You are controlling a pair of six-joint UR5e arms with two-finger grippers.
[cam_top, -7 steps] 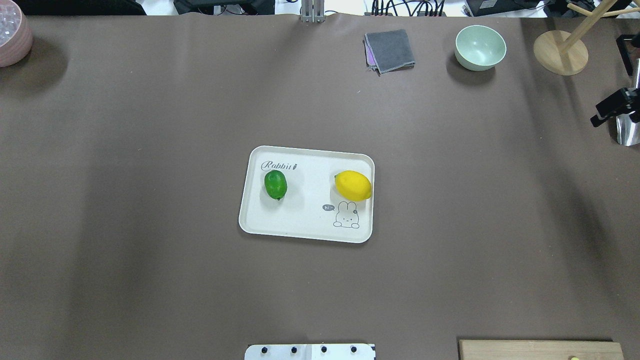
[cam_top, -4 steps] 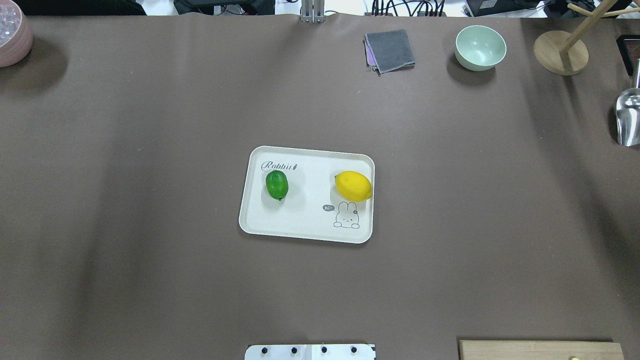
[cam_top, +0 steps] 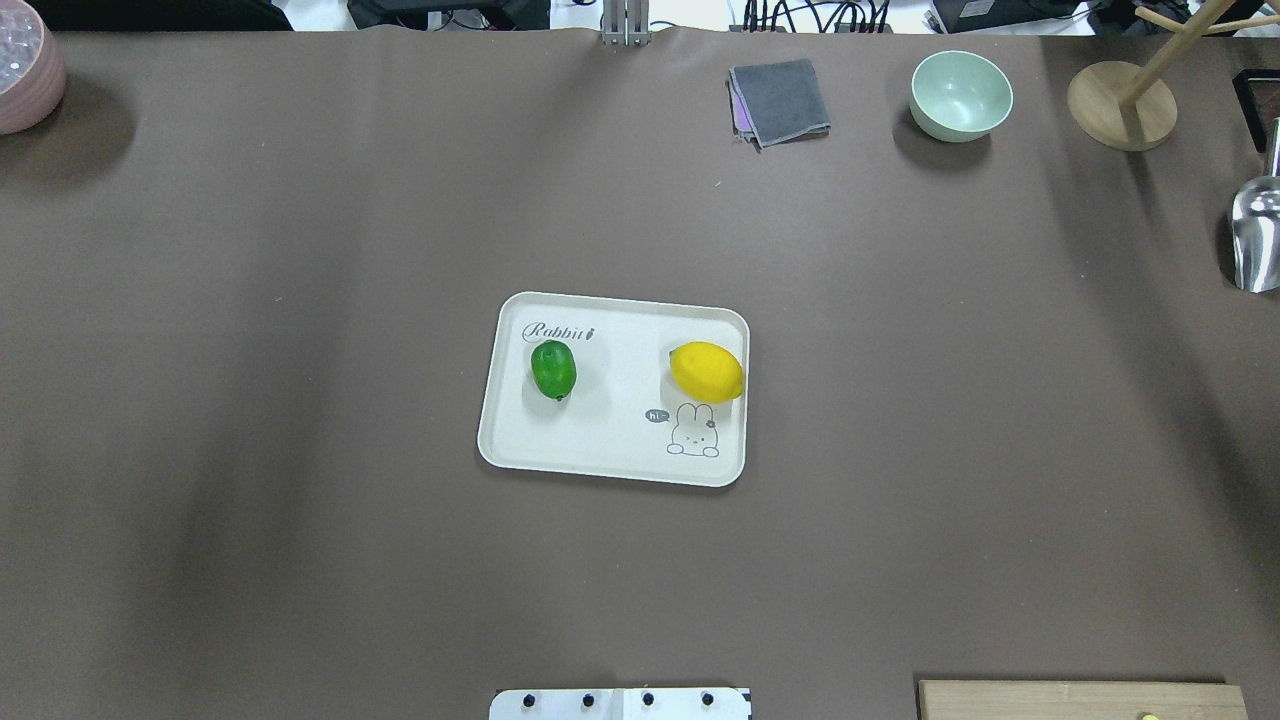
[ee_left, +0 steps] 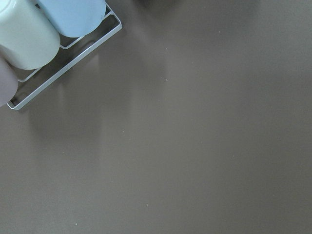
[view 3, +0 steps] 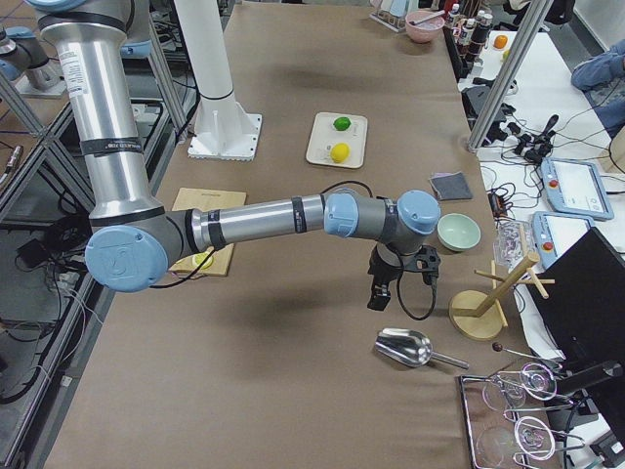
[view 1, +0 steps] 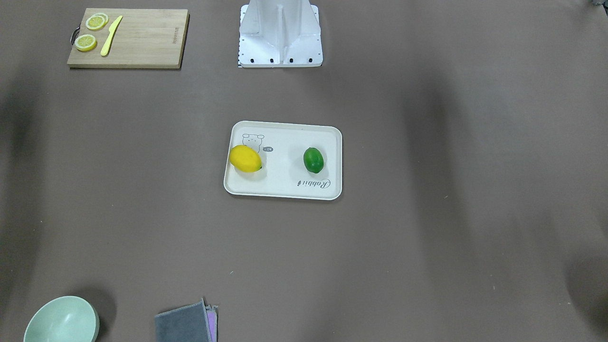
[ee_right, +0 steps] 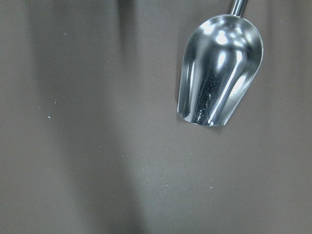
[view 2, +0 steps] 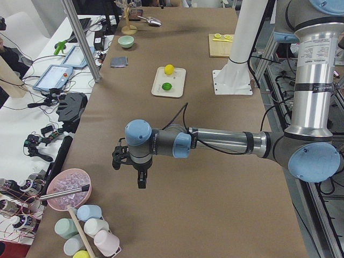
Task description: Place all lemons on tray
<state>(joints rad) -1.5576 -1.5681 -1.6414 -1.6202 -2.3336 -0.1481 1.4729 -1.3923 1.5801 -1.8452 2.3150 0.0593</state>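
Note:
The cream-white tray (cam_top: 610,455) lies mid-table; it also shows in the front-facing view (view 1: 285,190). On it rest the yellow lemon (cam_top: 706,371) near the rabbit print and the green lemon (cam_top: 552,368) under the "Rabbit" script, both also in the front-facing view (view 1: 245,158) (view 1: 313,160). The left gripper (view 2: 131,166) hangs over bare table far from the tray at the left end; I cannot tell if it is open or shut. The right gripper (view 3: 379,293) hangs above the table near a metal scoop; I cannot tell its state either.
A metal scoop (cam_top: 1255,235) lies at the right edge, beside a wooden stand (cam_top: 1120,105) and a green bowl (cam_top: 960,95). A grey cloth (cam_top: 780,100) lies at the back. A cutting board (view 1: 128,38) holds lemon slices and a knife. A pink bowl (cam_top: 25,70) stands far left.
The right gripper, seen over the scoop at the right edge one second ago, has left the overhead view. The lemons and tray have not moved.

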